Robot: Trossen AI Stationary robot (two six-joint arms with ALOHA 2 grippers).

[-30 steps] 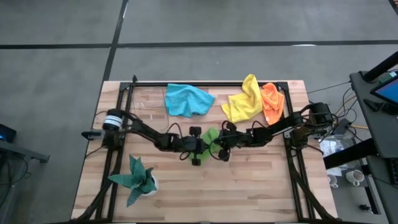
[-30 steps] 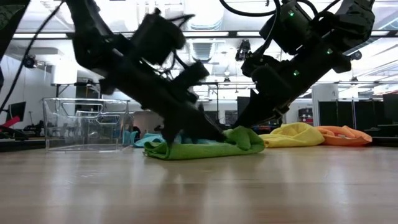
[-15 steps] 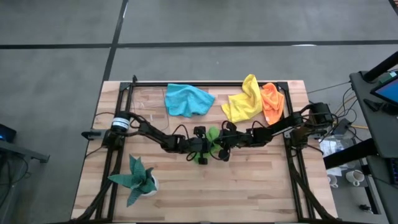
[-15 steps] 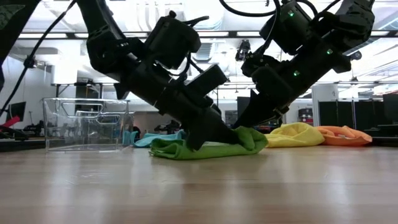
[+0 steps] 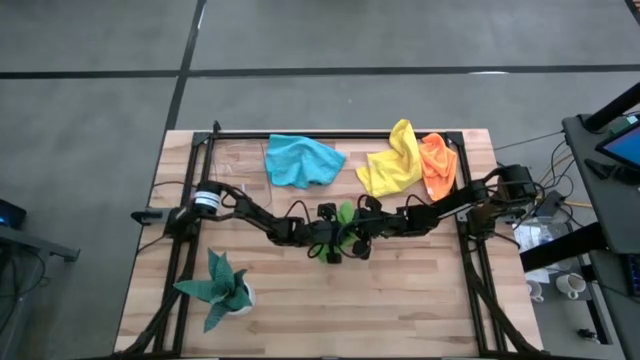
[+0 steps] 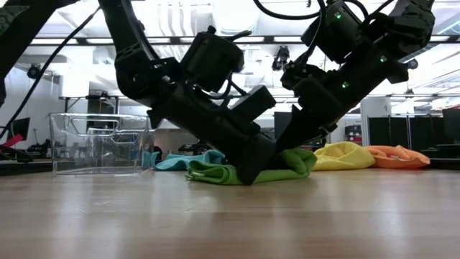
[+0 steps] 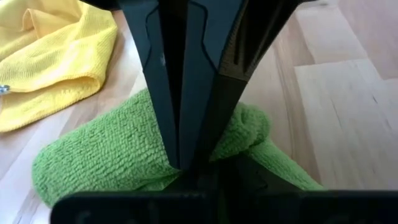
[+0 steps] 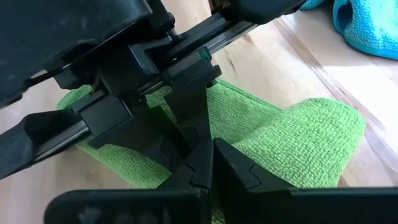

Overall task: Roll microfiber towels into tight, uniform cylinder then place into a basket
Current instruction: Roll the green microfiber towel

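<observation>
The lime green towel (image 5: 343, 213) (image 6: 215, 173) lies bunched on the wooden table near its middle. Both of my grippers are shut and meet tip to tip on it. My left gripper (image 5: 335, 240) (image 6: 248, 175) slants down from the table's left. My right gripper (image 5: 352, 238) (image 8: 208, 152) slants down from the table's right. The blue towel (image 5: 300, 160), yellow towel (image 5: 395, 165) and orange towel (image 5: 438, 165) lie loose along the far edge. The clear basket (image 6: 97, 144) stands at the far left. My left gripper pushes with its shut fingertips against the green towel's left part (image 6: 230, 174), slanting down from the table's left. The towel lies on the table and is heaped up ahead of the fingers. Whether a fold is caught between them I cannot tell. My right gripper presses its shut fingertips down on the green towel's middle (image 8: 249, 146), slanting from the table's right. The cloth's right end (image 6: 296, 160) bulges up beside the fingers. The towel stays on the table. I cannot tell whether a layer is pinched.
A dark teal plant in a white pot (image 5: 220, 285) stands near the front left. A black metal frame (image 5: 190, 170) runs along the table's sides. The near half of the table (image 5: 400, 300) is bare wood.
My left gripper has slid toward the table's right edge and slightly down, pushing the green towel's left end along the table toward my right gripper. The towel is now shorter and more heaped, and its right end has shifted a little to the right.
</observation>
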